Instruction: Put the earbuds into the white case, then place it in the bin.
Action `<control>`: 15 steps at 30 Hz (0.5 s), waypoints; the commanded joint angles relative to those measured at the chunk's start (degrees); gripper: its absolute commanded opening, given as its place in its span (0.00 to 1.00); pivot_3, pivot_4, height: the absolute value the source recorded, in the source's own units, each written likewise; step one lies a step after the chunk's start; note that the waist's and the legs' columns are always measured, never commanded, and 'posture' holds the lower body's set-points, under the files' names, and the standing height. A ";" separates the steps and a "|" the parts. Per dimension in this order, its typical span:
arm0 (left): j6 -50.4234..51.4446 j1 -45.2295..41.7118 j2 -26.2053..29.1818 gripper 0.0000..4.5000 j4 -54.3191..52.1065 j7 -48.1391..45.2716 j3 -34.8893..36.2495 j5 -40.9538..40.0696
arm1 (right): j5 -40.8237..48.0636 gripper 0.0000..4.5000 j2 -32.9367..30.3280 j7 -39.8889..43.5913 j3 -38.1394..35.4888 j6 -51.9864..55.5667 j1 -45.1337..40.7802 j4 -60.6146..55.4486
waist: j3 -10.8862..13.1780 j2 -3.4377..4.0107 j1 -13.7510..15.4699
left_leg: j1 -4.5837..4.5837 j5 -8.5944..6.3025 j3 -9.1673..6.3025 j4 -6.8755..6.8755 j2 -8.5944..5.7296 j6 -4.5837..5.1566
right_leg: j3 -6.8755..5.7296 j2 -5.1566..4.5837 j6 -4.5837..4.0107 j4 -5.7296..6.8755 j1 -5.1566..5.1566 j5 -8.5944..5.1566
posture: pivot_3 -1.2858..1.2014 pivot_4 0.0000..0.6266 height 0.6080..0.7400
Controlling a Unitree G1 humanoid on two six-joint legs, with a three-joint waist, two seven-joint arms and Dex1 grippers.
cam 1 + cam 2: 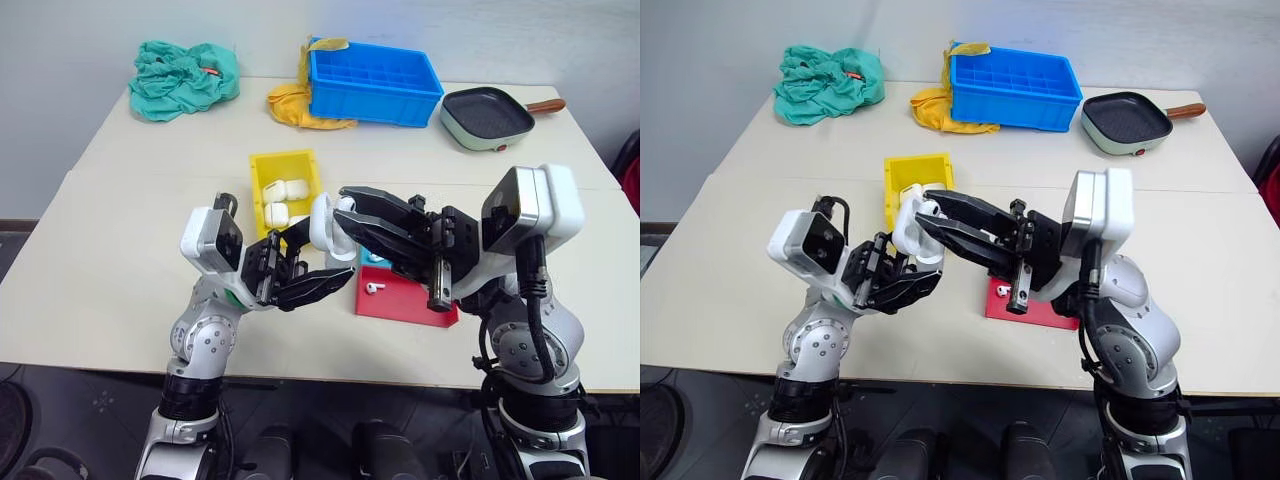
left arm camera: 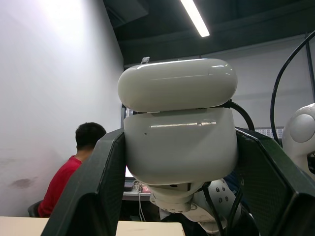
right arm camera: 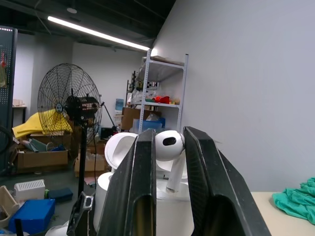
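Above the table's near edge, the case (image 1: pixel 322 222) is clamped between the left gripper's (image 1: pixel 300 285) 2 black fingers, its lid flipped open in the eye views. Seen from the left wrist, the case (image 2: pixel 178 142) sits squeezed between both fingers with the lid (image 2: pixel 177 84) above the body.

Just over the open case, the right gripper (image 1: pixel 350 205) pinches 1 earbud (image 3: pixel 169 145) between its fingertips, stem hanging toward the case's mouth; whether it touches the case I cannot tell. The 2 grippers meet nose to nose, left pointing right and up, right pointing left.

Another earbud (image 1: pixel 374 287) lies loose on a red tray (image 1: pixel 400 298) beneath the right arm, with a bit of blue tray (image 1: pixel 377 259) just behind it.

Behind the grippers sits the yellow bin (image 1: pixel 285 187), holding 4 white cases (image 1: pixel 280 200).

Farther back on the table (image 1: pixel 120 260) stand a blue divided crate (image 1: pixel 374 82) with a yellow cloth (image 1: pixel 298 105) beside it, a crumpled green cloth (image 1: pixel 183 77) to its left, and a square pan (image 1: pixel 487 116) to its right.

Beyond the case, the left wrist view catches a seated person (image 2: pixel 74 167) in a red top. A standing fan (image 3: pixel 69 105) and shelves (image 3: pixel 162 93) show in the right wrist view.
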 commanded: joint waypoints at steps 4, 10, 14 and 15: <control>-0.81 0.46 -0.63 0.63 -3.35 0.18 -0.71 0.20 | -2.14 0.09 -0.23 1.48 1.83 -2.58 0.79 2.07 | 0.00 0.00 0.00 | 0.00 0.00 0.00 0.00 0.00 0.00 | 0.01 0.00 0.00 -0.02 0.00 0.00 | 0.52 0.24 1.00; -1.11 0.39 -0.97 0.63 -3.51 0.39 -0.81 0.82 | -2.73 0.09 -1.15 2.60 3.76 -2.40 2.12 2.97 | 0.00 0.00 0.02 | 0.00 0.00 0.00 0.00 0.00 0.00 | 0.00 0.00 0.00 -0.04 0.00 0.00 | 0.52 0.24 1.00; -1.33 -0.04 -1.16 0.63 -3.21 0.44 -0.48 1.25 | -2.57 0.09 -2.03 3.76 4.40 -2.29 2.82 3.17 | 0.00 0.00 0.03 | 0.00 0.00 0.00 0.00 0.00 0.00 | 0.00 0.00 0.00 -0.05 0.00 0.00 | 0.52 0.24 1.00; -1.40 -0.14 -1.25 0.63 -3.17 0.46 -0.42 1.38 | -0.88 0.09 -2.43 3.78 4.47 -0.68 3.14 3.00 | 0.00 0.00 0.02 | 0.00 0.00 0.00 0.00 0.00 0.00 | 0.00 0.00 0.00 -0.05 0.00 0.00 | 0.52 0.24 1.00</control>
